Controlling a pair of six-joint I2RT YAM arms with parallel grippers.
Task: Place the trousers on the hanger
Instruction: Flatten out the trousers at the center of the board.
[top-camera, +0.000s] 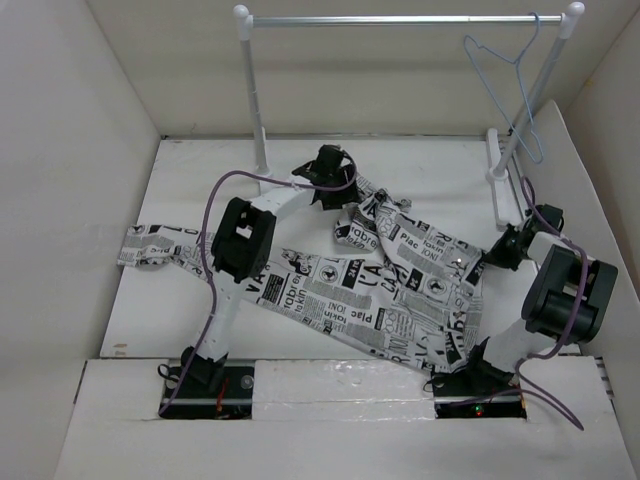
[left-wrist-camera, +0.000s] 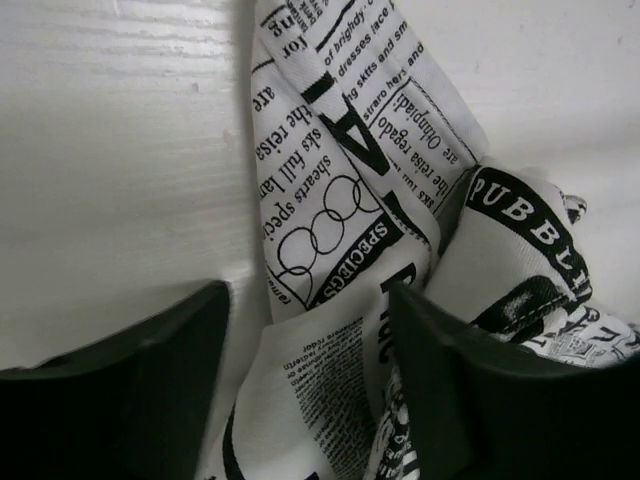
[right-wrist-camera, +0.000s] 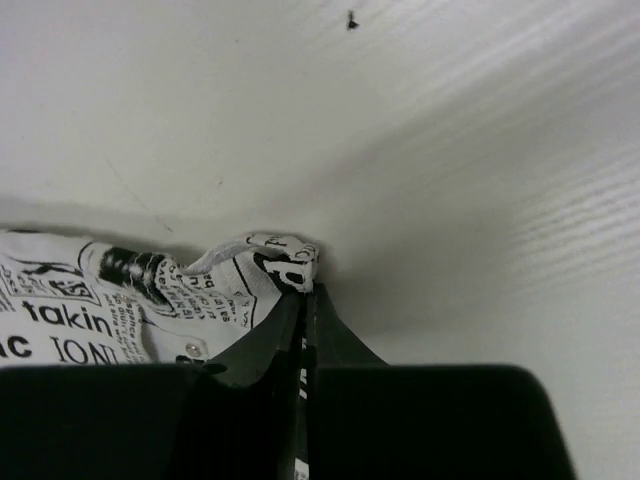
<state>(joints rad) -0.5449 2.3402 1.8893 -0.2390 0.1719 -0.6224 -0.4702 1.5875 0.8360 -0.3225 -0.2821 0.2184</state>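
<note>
right gripper pinches soft, crumpled newsprint trousers; left gripper gapes wide over a fold.

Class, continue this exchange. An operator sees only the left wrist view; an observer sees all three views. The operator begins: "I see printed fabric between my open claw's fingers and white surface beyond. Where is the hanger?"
Observer: The hanger hangs on the rail at the far right, off the table.
Operator: Is the other arm holding anything?
Observer: Yes. The right claw is shut on an edge of the trousers.
Operator: How do the trousers lie overall?
Observer: They lie spread across the table, with one leg reaching far to the left and the rest rumpled toward the right side.
</note>
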